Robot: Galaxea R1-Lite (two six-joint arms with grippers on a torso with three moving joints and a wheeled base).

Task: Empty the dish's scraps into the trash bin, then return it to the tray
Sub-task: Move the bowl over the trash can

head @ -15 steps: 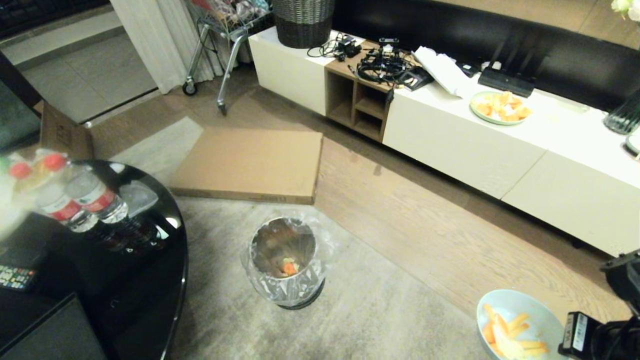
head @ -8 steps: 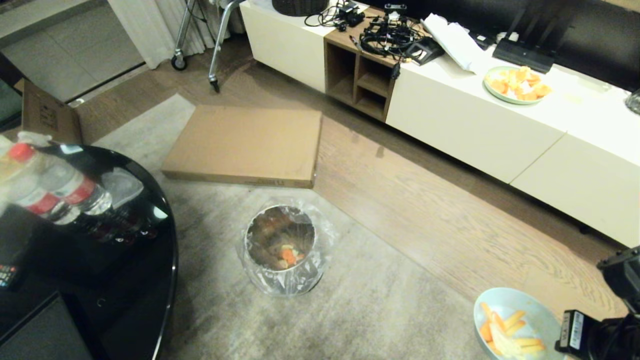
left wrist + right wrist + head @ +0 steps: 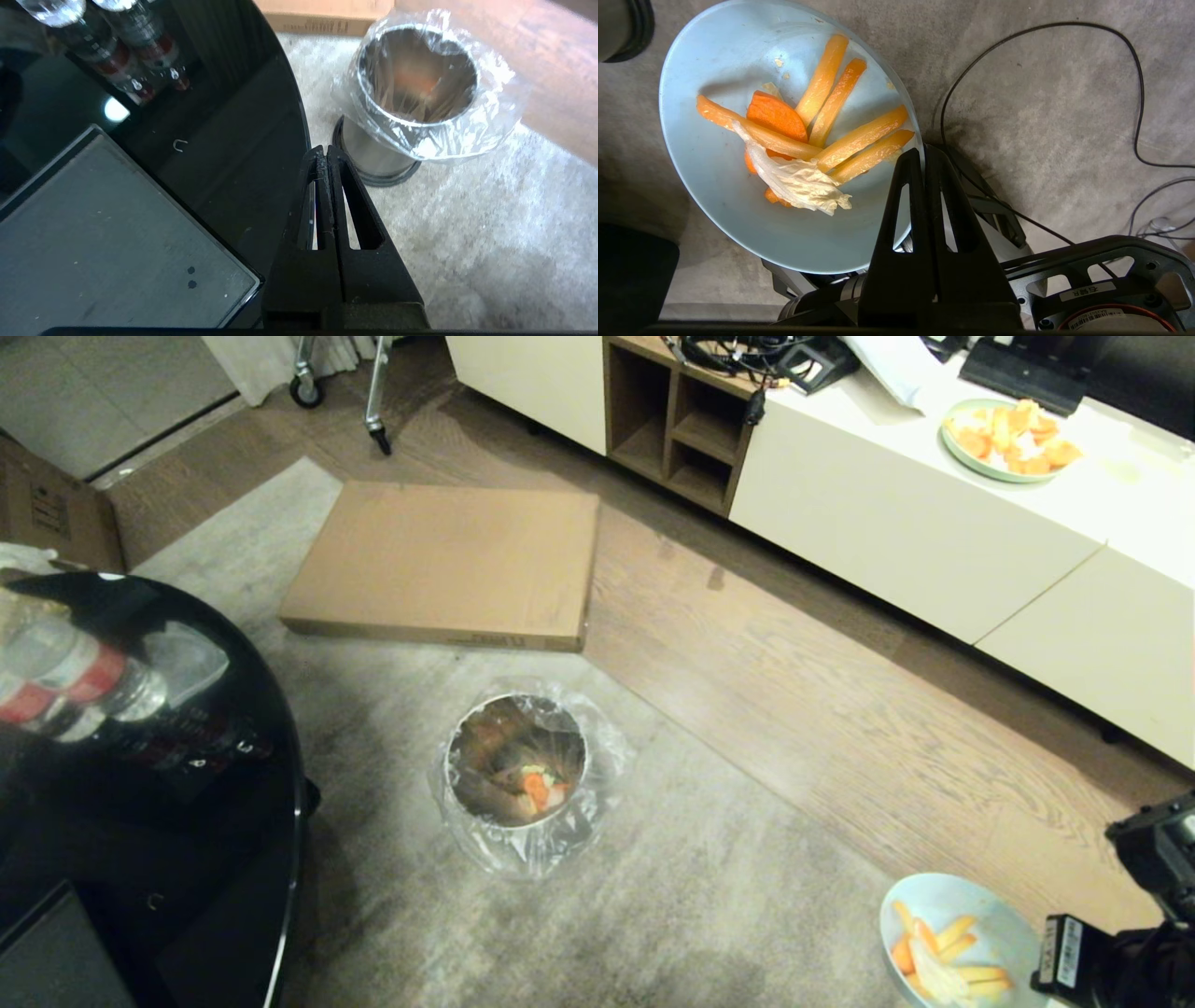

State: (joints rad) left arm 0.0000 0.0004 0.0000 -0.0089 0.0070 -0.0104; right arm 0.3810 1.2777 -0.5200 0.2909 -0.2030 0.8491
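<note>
My right gripper (image 3: pixel 923 156) jaws clamp the dish (image 3: pixel 738 93) at its thin rim; smooth, slippery, scraps (image 3: pixel 808 140) loose; trash bin (image 3: pixel 516 775) at ten o'clock

Light: we see warm, dim indoor light in the head view.
Glare: we spot a bright lamp reflection on the glossy desk (image 3: pixel 196 140).
Blur: we find the bottles (image 3: pixel 65 686) smeared.
Sheen: we note the trash bin (image 3: pixel 416 93) liner glinting.
</note>
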